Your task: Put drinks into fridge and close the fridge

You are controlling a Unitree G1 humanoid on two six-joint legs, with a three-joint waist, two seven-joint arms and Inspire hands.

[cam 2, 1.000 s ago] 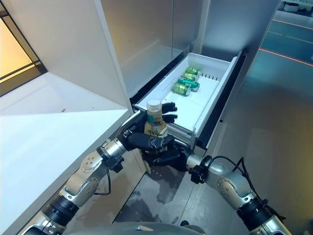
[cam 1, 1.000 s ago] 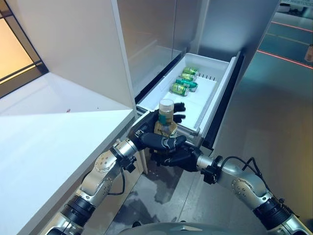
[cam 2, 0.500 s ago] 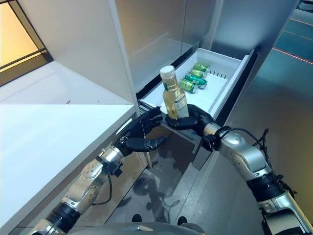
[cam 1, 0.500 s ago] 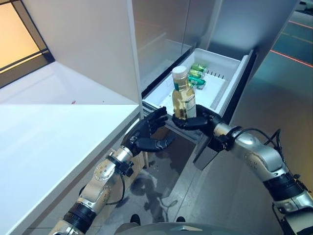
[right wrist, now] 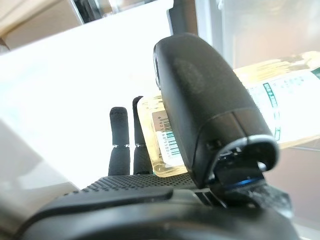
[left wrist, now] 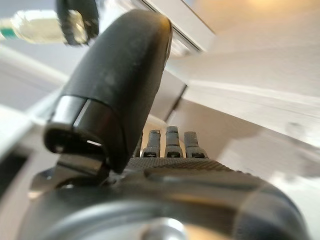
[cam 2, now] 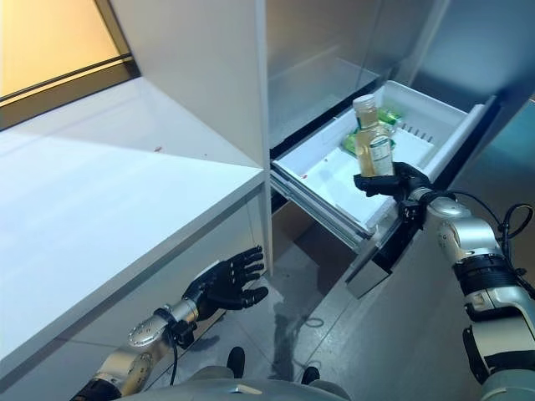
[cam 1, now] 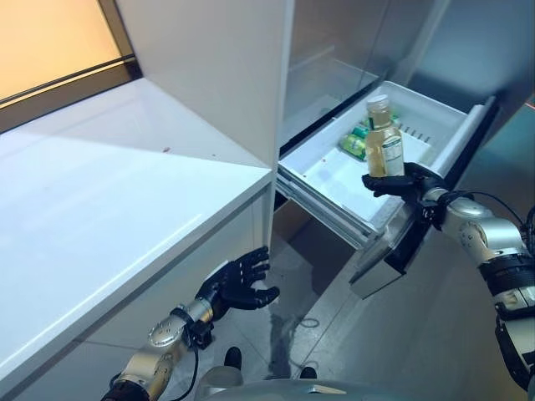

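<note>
My right hand point(cam 1: 399, 183) is shut on a bottle point(cam 1: 383, 147) of pale yellow drink with a cream cap, held upright over the near right edge of the pulled-out white fridge drawer point(cam 1: 336, 179). The right wrist view shows the thumb and fingers point(right wrist: 121, 145) wrapped round the bottle point(right wrist: 280, 105). Green cans point(cam 1: 358, 143) lie in the drawer behind the bottle, partly hidden by it. My left hand point(cam 1: 238, 285) hangs low beside the white counter, open and holding nothing.
A white counter point(cam 1: 117, 192) fills the left side, ending at the fridge's tall white wall point(cam 1: 226, 67). The drawer's dark front panel point(cam 1: 393, 251) juts out toward me on the right. Grey floor point(cam 1: 318, 301) lies below the drawer.
My right hand carried the bottle away from the left hand and over the drawer. My left hand let go, dropped down beside the counter and opened. The camera also shifted.
</note>
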